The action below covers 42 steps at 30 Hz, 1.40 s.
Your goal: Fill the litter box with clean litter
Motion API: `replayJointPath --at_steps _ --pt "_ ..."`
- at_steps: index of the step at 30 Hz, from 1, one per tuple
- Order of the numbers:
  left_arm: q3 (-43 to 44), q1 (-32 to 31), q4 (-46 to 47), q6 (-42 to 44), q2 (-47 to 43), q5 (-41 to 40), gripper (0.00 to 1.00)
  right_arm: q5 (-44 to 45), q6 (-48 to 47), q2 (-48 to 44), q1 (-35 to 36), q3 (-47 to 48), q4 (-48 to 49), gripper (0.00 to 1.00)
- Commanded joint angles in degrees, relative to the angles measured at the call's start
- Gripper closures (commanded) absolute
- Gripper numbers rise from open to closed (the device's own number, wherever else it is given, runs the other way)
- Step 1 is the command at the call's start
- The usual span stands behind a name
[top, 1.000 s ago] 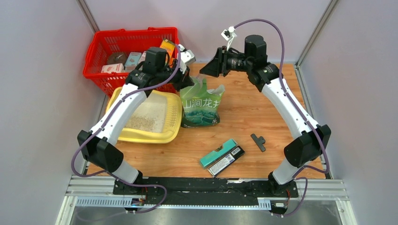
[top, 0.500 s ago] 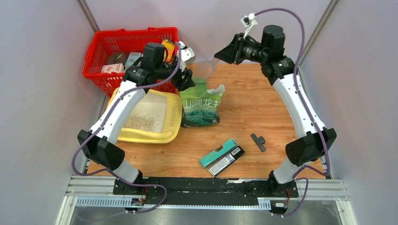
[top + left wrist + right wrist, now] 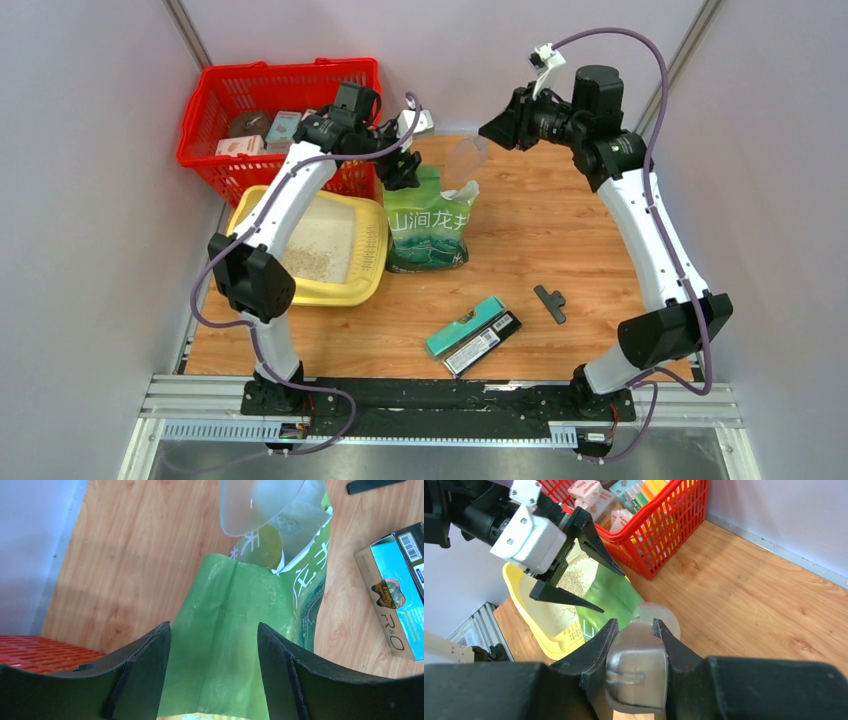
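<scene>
Yellow litter box (image 3: pixel 371 262) sits left of the green bag (image 3: pixel 428 236), sandy litter (image 3: pixel 308 262) inside. Left hand (image 3: pixel 214 626) hangs wide open over the bag; right hand (image 3: pixel 634 623) grips the clear scoop (image 3: pixel 636 676).

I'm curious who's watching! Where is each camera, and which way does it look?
Top camera: above and behind the arms, looks down at the table; both arms, left tool and right tool show.
Left wrist camera: on the left arm, looks down at the green bag; its open fingers show.
Right wrist camera: on the right arm, faces the red basket and litter box; its fingers grip the scoop.
Wrist views share the green bag and scoop.
</scene>
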Motion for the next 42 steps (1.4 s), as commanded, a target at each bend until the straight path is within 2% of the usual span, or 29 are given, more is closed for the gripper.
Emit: replayJointPath --at_steps 1,4,7,9,11,12,17,20,21,23,24,27,28,33,42 --pt "2.8 0.1 -1.0 1.2 -0.9 5.0 0.29 -0.7 -3.6 -3.5 0.0 -0.4 0.1 1.00" --pt "-0.9 -0.8 4.9 -3.9 -4.4 9.2 0.28 -5.8 -1.1 -4.2 0.0 -2.3 2.7 1.00" --pt "-6.7 -3.3 13.1 -8.7 -8.3 9.4 0.28 -9.2 3.7 -4.5 0.0 -4.0 5.5 1.00" --pt "-11.5 -4.5 20.6 -12.7 -10.9 6.9 0.28 -9.5 6.8 -4.7 0.0 -5.4 6.8 1.00" --pt "-14.1 -6.5 25.5 -13.1 -12.5 3.4 0.30 -10.3 9.1 -4.7 0.0 -5.8 8.5 1.00" --pt "-15.8 -7.2 26.7 -12.9 -12.6 -0.8 0.32 -10.7 9.8 -4.7 -0.1 -5.8 8.7 1.00" --pt "-16.2 -9.0 31.0 -15.9 -11.1 -4.1 0.40 -12.5 13.5 -4.7 0.0 -6.9 10.7 1.00" --pt "-14.9 -9.4 31.1 -16.8 -10.0 -3.6 0.55 -12.6 14.4 -5.2 0.0 -8.4 11.4 1.00" --pt "-14.4 -9.5 30.9 -17.0 -9.8 -2.5 0.70 -12.5 14.4 -5.5 0.0 -8.8 11.4 1.00" --pt "-13.9 -9.4 29.7 -16.7 -9.4 -1.5 0.86 -12.6 14.1 -5.8 0.0 -9.6 10.8 1.00" --pt "-13.6 -9.5 29.1 -16.5 -9.4 -1.0 1.00 -12.7 13.8 -6.0 0.0 -9.7 10.3 0.95" --pt "-12.6 -9.5 25.8 -14.2 -9.3 -0.9 1.00 -13.2 10.2 -6.2 0.0 -9.7 7.3 0.67" --pt "-12.0 -9.5 24.6 -13.0 -9.1 -0.8 1.00 -13.0 9.2 -6.7 0.0 -9.7 5.8 0.64" --pt "-9.7 -9.5 21.0 -7.9 -8.3 -1.8 1.00 -13.0 5.3 -6.9 -0.1 -9.3 2.6 0.60" --pt "-8.1 -9.5 21.4 -9.0 -7.3 -2.4 1.00 -13.0 5.7 -5.4 0.0 -8.9 1.5 0.62"
